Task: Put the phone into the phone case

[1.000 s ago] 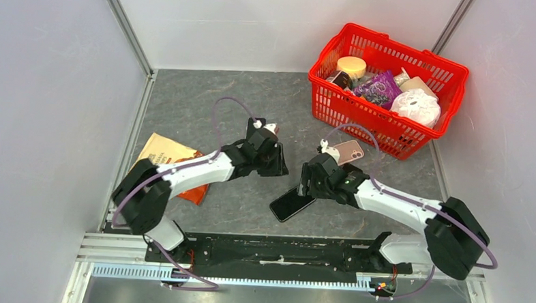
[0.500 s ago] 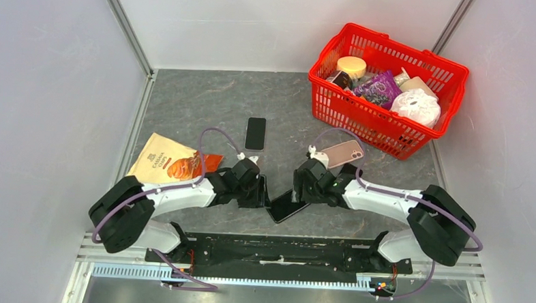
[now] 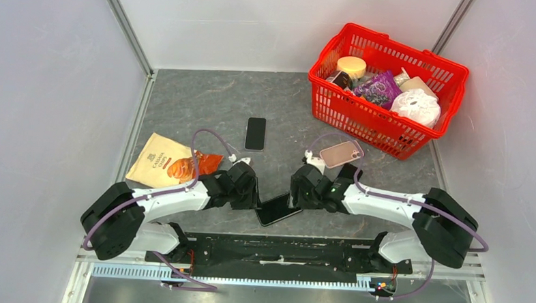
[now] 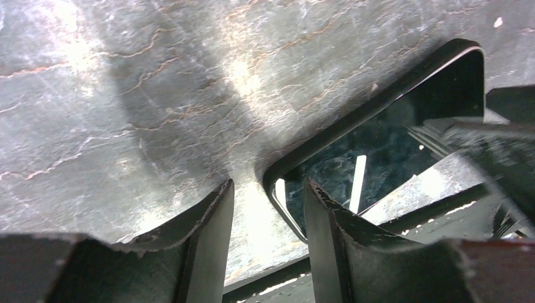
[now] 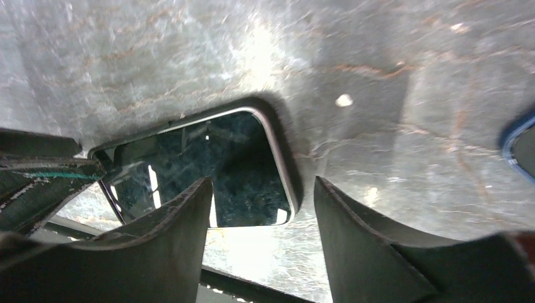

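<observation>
Two grippers are set low at the lower centre of the top view, one at each end of the task's thing and about equally near it. The left gripper (image 3: 254, 194), on a forearm folded inward close to the table, is held partly open and empty. The dark glossy phone (image 3: 276, 209) lies flat just right of it, long axis running lower left to upper right. At that upper-right end the right gripper (image 3: 295, 193) is spread wider, also empty, with a phone corner between its fingers.
</observation>
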Controlling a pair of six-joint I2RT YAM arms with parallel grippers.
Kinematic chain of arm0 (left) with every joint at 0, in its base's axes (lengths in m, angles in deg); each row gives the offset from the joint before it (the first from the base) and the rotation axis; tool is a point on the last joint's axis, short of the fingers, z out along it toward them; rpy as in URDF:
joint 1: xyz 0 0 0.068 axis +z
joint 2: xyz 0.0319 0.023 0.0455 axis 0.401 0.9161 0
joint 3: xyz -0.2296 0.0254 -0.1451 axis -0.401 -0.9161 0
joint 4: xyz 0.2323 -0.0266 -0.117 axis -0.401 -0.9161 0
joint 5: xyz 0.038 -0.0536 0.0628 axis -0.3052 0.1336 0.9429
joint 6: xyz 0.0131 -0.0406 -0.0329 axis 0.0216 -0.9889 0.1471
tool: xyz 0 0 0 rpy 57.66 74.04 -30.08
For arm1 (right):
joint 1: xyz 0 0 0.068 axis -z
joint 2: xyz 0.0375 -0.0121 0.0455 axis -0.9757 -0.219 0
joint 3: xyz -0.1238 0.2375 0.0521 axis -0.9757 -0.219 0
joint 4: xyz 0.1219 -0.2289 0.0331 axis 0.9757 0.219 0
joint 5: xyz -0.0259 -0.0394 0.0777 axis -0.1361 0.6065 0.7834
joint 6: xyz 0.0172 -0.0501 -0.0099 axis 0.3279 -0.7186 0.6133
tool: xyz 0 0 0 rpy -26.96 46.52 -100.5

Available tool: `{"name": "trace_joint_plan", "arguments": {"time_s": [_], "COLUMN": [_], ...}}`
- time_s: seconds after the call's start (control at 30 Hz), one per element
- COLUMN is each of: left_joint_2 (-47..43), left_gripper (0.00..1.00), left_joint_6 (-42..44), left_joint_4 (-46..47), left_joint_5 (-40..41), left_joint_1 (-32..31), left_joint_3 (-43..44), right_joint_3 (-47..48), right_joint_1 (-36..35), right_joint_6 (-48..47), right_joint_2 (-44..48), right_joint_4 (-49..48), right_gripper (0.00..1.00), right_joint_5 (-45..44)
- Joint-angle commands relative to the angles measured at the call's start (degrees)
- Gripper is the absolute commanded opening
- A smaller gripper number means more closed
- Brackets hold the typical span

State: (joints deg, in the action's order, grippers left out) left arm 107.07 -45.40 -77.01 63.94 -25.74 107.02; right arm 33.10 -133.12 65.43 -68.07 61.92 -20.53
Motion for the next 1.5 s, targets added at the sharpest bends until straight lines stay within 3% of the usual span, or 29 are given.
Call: {"name": "trace_joint_plan", "arguments": {"time_s": [0.0,0.1,0.3,0.53,0.7,0.93,1.47], "left_joint_2": [-0.85,-0.27,1.35,3.80,5.19,7.25,8.66], "left_gripper": [0.51,0.49,0.47,0.44,0.43,0.41,0.40], "left_joint_6": [0.28,0.28,0.30,0.71,1.06,1.42,2.19], "left_joint_4": [-2.74,-2.78,-2.22,-1.86,-1.50,-0.89,-0.62], "left_joint_5": [3.03,3.02,2.87,2.76,2.93,3.06,3.13], "left_joint_1": [-0.49,-0.86,-1.67,-2.03,-2.03,-2.03,-2.03], "left_joint_3": [1.16,1.27,2.34,3.56,4.42,5.44,6.38], "right_joint_3": [-0.34,0.10,-0.33,-1.17,-1.72,-0.53,0.86], "right_joint_1": [4.17,4.46,4.53,4.41,4.31,-0.07,-6.85], "right_joint_6": [-2.25,-3.92,-5.32,-5.22,-4.81,-2.72,2.86], "right_joint_2": [4.06,4.12,3.10,1.34,-0.42,-4.65,-17.18], "right_joint_4": [1.11,2.01,3.15,2.86,1.95,1.50,0.35], "right_gripper": [0.64,0.53,0.47,0.29,0.22,0.08,0.00], "right_joint_5": [3.75,5.33,7.27,8.96,10.27,8.18,7.59]}}
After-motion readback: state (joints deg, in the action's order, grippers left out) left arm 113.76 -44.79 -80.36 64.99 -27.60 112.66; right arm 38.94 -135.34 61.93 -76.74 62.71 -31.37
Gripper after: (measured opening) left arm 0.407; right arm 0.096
